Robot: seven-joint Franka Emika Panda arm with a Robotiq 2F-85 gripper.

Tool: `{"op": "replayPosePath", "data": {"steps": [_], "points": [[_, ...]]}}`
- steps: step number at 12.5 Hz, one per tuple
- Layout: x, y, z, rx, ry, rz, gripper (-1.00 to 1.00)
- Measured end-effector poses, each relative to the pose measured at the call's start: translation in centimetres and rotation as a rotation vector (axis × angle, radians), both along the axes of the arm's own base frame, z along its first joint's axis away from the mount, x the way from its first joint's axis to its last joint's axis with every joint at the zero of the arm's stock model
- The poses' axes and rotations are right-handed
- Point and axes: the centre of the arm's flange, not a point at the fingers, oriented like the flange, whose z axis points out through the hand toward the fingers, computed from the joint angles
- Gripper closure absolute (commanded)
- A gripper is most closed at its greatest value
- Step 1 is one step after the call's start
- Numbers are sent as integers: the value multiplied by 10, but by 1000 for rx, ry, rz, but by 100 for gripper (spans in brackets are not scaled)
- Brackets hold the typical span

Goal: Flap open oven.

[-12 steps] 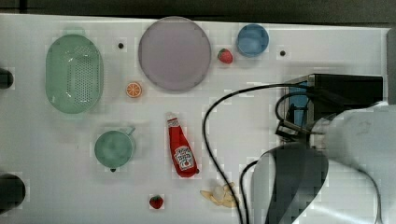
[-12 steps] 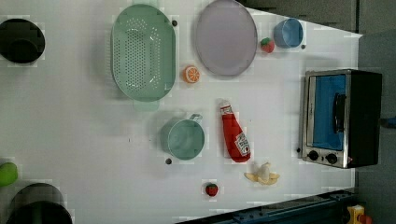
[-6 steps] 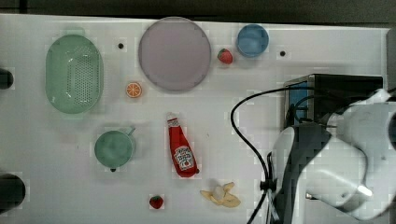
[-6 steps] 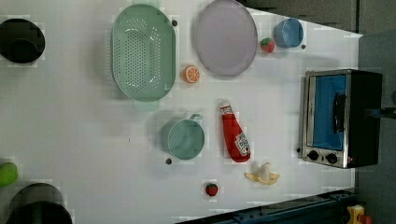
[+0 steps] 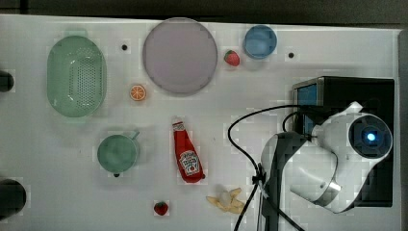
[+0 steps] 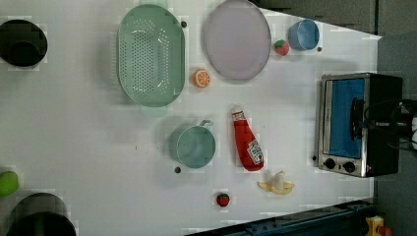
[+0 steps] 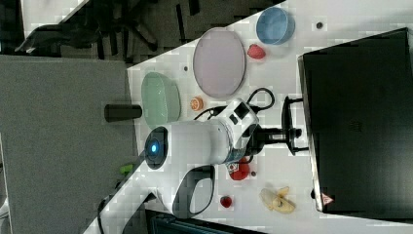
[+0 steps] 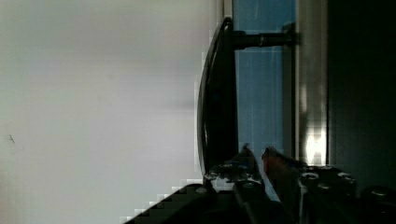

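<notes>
I am reaching my gripper (image 8: 256, 156), fingers nearly closed on nothing, behind the black bar handle (image 8: 217, 93) of the toaster oven (image 6: 356, 123); hooking the handle squarely before pulling outward seems best.

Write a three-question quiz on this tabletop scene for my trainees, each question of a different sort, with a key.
1. True or false: the oven door is already flapped open.
2. In the left view, which lies nearest the ketchup bottle? A) blue bowl B) banana peel C) green colander
3. Fill in: in the wrist view, the gripper fingertips sit beside the door's black ____.

Key: 1 false, the door stands closed against the frame. 2 B. 3 handle.
</notes>
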Motion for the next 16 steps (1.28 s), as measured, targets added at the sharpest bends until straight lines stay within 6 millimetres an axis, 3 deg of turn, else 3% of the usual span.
{"op": "replayPosePath", "data": {"steps": [4,9,16], "points": [[0,-6,-11,-33,-45,2,65],[8,8,-16,-104,-4,101,65],[31,72,-44,-321,67,101,65]]}}
